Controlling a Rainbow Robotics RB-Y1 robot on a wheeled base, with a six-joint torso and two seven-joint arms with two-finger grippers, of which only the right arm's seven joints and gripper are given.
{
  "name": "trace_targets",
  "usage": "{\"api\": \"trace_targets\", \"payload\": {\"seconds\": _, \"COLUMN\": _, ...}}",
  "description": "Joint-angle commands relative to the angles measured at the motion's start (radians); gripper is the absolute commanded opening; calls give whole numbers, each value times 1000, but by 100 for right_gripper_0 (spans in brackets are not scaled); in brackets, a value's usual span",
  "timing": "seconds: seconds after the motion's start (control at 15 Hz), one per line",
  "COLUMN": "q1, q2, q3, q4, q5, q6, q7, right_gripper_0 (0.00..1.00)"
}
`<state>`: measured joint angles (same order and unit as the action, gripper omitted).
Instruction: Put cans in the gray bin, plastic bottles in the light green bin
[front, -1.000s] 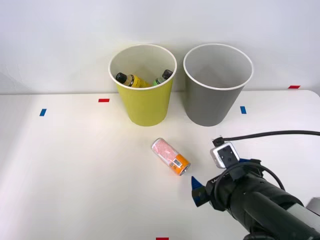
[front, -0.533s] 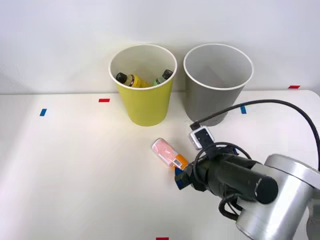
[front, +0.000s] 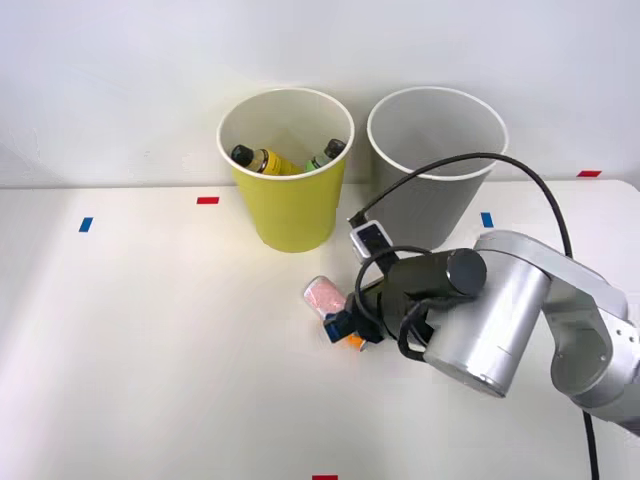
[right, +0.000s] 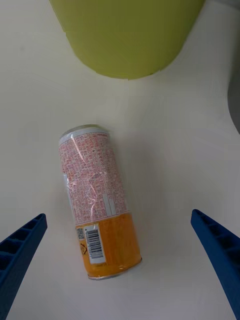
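Jaws spread wide on my right gripper, its blue fingers at either side of the can without touching it. I see the can lying on its side on the white worktop, centre frame, below the light green bin. Both plastic bottles sit inside that bin. Right of it stands the gray bin.
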<state>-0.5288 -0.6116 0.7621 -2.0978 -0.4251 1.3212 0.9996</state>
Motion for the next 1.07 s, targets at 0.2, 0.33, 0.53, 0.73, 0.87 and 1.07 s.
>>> {"api": "trace_targets", "payload": {"seconds": 0.2, "q1": -69, "q2": 59, "q3": 40, "q4": 116, "q5": -15, "q6": 0, "q7": 17, "right_gripper_0": 100}}
{"api": "trace_targets", "payload": {"seconds": 0.33, "q1": -96, "q2": 85, "q3": 51, "q4": 166, "q5": -15, "q6": 1, "q7": 22, "right_gripper_0": 100}}
{"api": "trace_targets", "payload": {"seconds": 0.53, "q1": -145, "q2": 136, "q3": 65, "q4": 242, "q5": -17, "q6": 44, "q7": 34, "right_gripper_0": 100}}
{"api": "trace_targets", "payload": {"seconds": 0.73, "q1": -177, "q2": 191, "q3": 65, "q4": 306, "q5": -17, "q6": 104, "q7": 37, "right_gripper_0": 100}}
{"api": "trace_targets", "payload": {"seconds": 0.87, "q1": -180, "q2": 211, "q3": 65, "q4": 347, "q5": -20, "q6": 101, "q7": 47, "right_gripper_0": 100}}
{"api": "trace_targets", "payload": {"seconds": 1.07, "q1": -209, "q2": 262, "q3": 65, "q4": 450, "q5": -20, "q6": 95, "q7": 63, "right_gripper_0": 100}}
